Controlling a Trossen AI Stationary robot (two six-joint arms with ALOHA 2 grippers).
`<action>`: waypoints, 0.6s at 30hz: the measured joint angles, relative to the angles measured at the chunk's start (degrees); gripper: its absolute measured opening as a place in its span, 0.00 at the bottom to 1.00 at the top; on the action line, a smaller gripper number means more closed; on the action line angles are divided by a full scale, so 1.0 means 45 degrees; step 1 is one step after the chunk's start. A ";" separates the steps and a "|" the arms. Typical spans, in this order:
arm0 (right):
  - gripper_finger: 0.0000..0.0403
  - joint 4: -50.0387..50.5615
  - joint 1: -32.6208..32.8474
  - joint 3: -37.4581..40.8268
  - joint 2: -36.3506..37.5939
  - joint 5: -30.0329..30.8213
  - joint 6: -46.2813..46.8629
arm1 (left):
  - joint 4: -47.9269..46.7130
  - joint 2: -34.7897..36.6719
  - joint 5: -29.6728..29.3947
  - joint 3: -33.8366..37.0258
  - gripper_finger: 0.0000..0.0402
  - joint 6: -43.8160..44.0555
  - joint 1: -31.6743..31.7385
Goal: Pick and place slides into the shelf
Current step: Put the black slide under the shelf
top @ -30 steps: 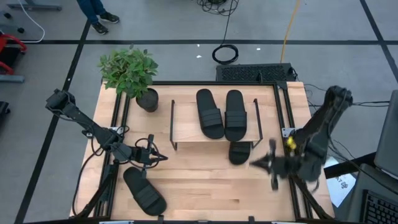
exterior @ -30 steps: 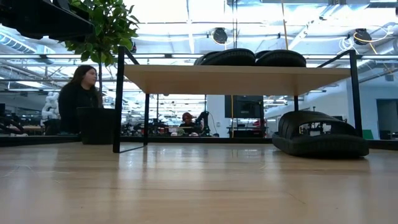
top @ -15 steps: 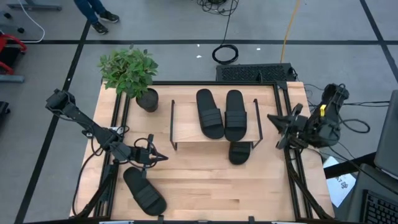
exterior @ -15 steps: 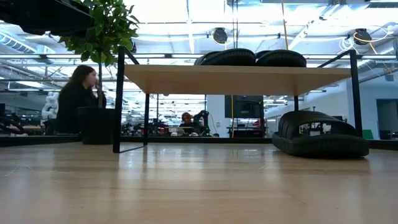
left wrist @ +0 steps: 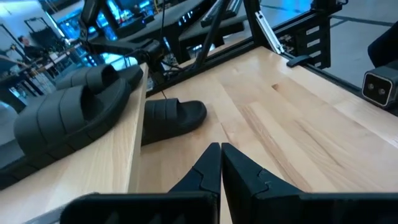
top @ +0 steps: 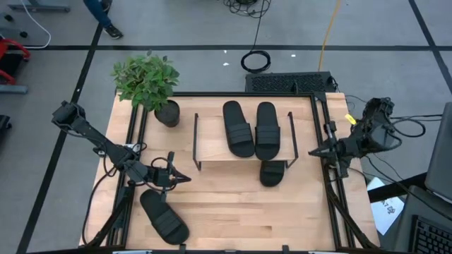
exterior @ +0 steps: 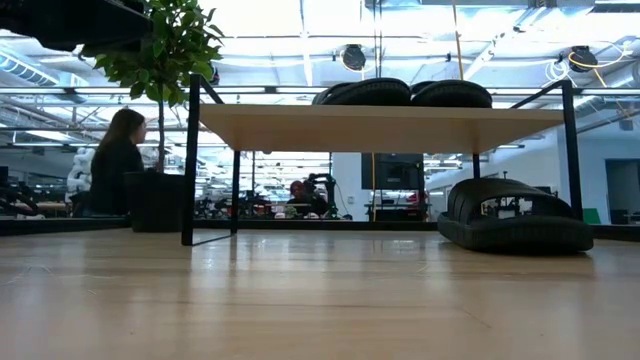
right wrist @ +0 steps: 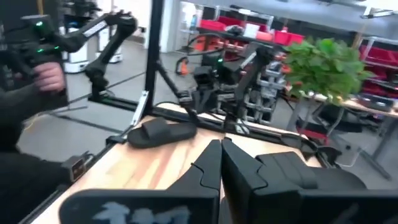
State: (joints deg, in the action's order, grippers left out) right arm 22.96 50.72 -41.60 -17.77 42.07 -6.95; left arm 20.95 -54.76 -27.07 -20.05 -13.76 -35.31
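Two slides (top: pixel 247 129) lie side by side on your shelf (top: pixel 212 149); one sits beneath (top: pixel 272 172), one (top: pixel 164 217) on the surface (top: pixel 233 212). Your left pincer (top: pixel 185 178) and right pincer (top: pixel 311 151) are both pressed together, empty.

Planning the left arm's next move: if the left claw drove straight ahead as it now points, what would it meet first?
Most likely the slide lying partly under the shelf. The left claw, shut, aims slightly to one side of it, so it might just miss.
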 joint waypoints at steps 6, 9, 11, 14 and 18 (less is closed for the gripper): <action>0.00 -0.0028 -0.0806 0.0387 0.0004 -0.0294 -0.0512 | 0.0170 0.0004 0.0000 0.0000 0.04 -0.0588 0.0000; 0.00 0.0748 -0.1492 0.0423 0.0513 0.1185 0.0397 | 0.0165 0.0004 0.0005 0.0000 0.04 -0.0639 -0.0003; 0.00 0.1095 -0.1845 0.0426 0.1085 0.1281 0.0944 | 0.0170 0.0001 0.0005 0.0000 0.04 -0.0846 -0.0002; 0.00 0.1527 -0.2189 0.0423 0.1948 0.1285 0.1479 | 0.0170 0.0004 0.0000 0.0000 0.04 -0.1197 -0.0005; 0.00 0.2355 -0.2284 0.0425 0.2904 0.1338 0.2429 | 0.0186 0.0004 0.0000 0.0000 0.04 -0.1583 0.0000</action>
State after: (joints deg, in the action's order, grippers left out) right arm 33.55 40.45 -39.69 -4.70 48.09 3.98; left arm 21.79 -54.74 -27.07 -20.05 -20.89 -35.31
